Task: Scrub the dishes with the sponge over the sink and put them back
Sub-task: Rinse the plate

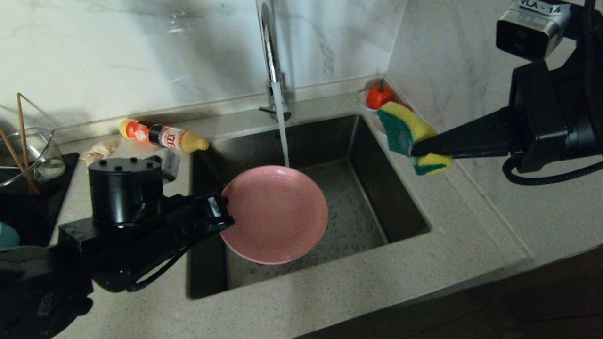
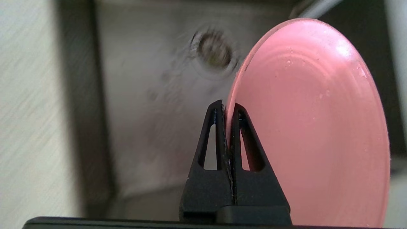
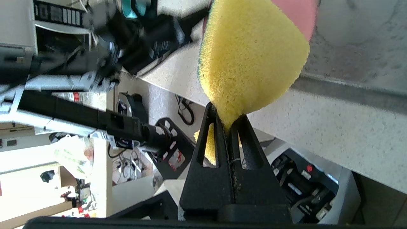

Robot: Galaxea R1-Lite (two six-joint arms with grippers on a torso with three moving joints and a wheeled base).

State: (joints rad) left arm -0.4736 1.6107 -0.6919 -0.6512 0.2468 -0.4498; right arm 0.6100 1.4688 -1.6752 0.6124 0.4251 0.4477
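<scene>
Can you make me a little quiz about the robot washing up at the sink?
1. True or false: the left gripper holds the round pink plate by its rim.
2. What is pinched in the right gripper? A) a beige rag B) the yellow and green sponge C) a bottle
3. Fill in: water from the tall chrome tap falls towards the pink plate, which is over the dark steel ____.

Key: 1 true. 2 B. 3 sink.
</scene>
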